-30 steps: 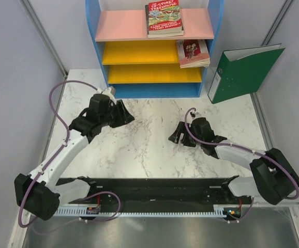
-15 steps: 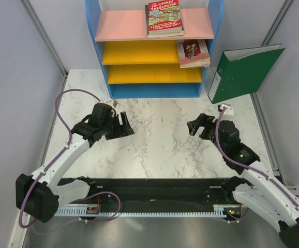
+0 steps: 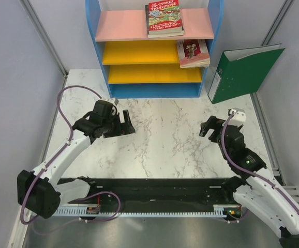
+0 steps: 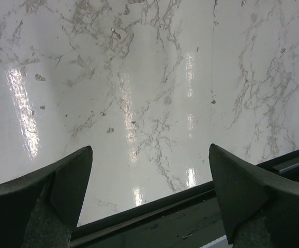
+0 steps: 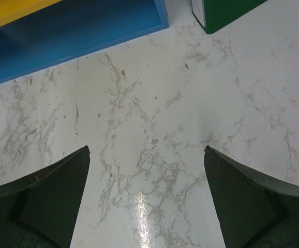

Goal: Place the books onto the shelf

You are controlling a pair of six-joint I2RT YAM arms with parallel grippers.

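Top external view: the blue-framed tiered shelf unit [image 3: 154, 91] stands at the far edge of the white marble-pattern table [image 3: 160, 150]. A red-green paperback book [image 3: 164, 18] lies flat on its pink top board. A small stack of illustrated paperbacks [image 3: 193, 53] lies at the right end of the upper yellow board. Left gripper [image 3: 129, 124] and right gripper [image 3: 207, 127] hover over the tabletop, jaws spread wide, holding nothing. A green ring binder [image 3: 245, 72] leans just right of the shelf.

One blue-framed shelf [image 3: 96, 31] held two stacks of books [image 3: 165, 28]: one Storey Treehouse stack [image 3: 164, 15], one illustrated-cover stack [image 3: 193, 51]. One green ring binder [image 3: 242, 72] and two robot arms, left arm [image 3: 66, 150] and right arm [image 3: 258, 181], shared one marble table [image 3: 160, 139].
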